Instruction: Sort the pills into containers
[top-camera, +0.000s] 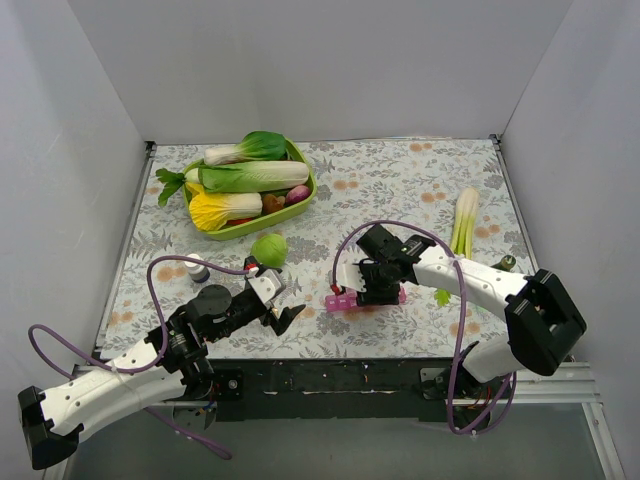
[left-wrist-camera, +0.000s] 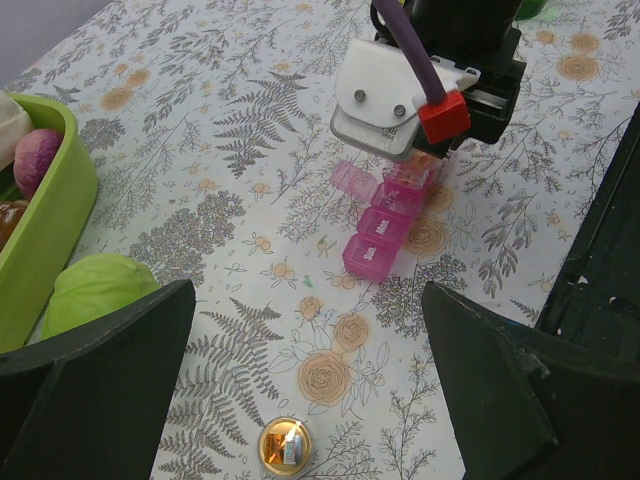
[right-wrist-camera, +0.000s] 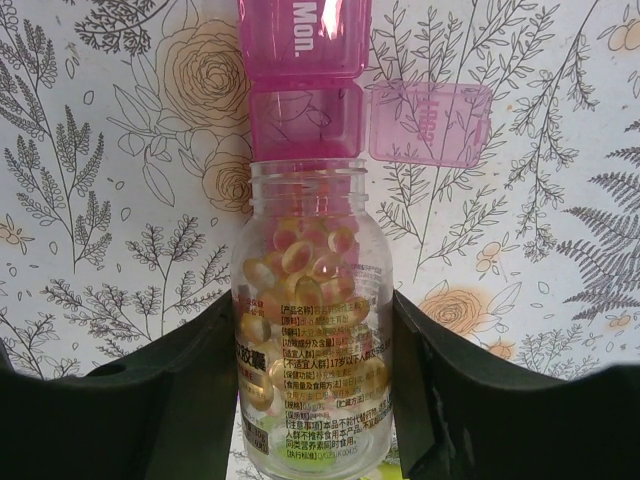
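Observation:
My right gripper (right-wrist-camera: 312, 350) is shut on a small clear bottle (right-wrist-camera: 310, 400), tilted with its open mouth at the pink pill-box strip (right-wrist-camera: 305, 110). The amber pills (right-wrist-camera: 300, 260) lie along the bottle towards its neck. The cell at the mouth is open, its lid (right-wrist-camera: 430, 122) flipped to the right; the "Mon." cell (right-wrist-camera: 305, 35) beyond it is shut. In the top view the right gripper (top-camera: 376, 285) sits over the strip (top-camera: 345, 301) near the front middle. My left gripper (top-camera: 283, 315) is open and empty, left of the strip (left-wrist-camera: 383, 230), above a gold bottle cap (left-wrist-camera: 285, 445) on the cloth.
A green oval bowl (top-camera: 262, 226) of vegetables stands at the back left, a green cabbage ball (top-camera: 268, 248) in front of it. A small white-capped bottle (top-camera: 197, 268) stands at the left. A leek (top-camera: 463, 222) lies at the right. Grey walls enclose the table.

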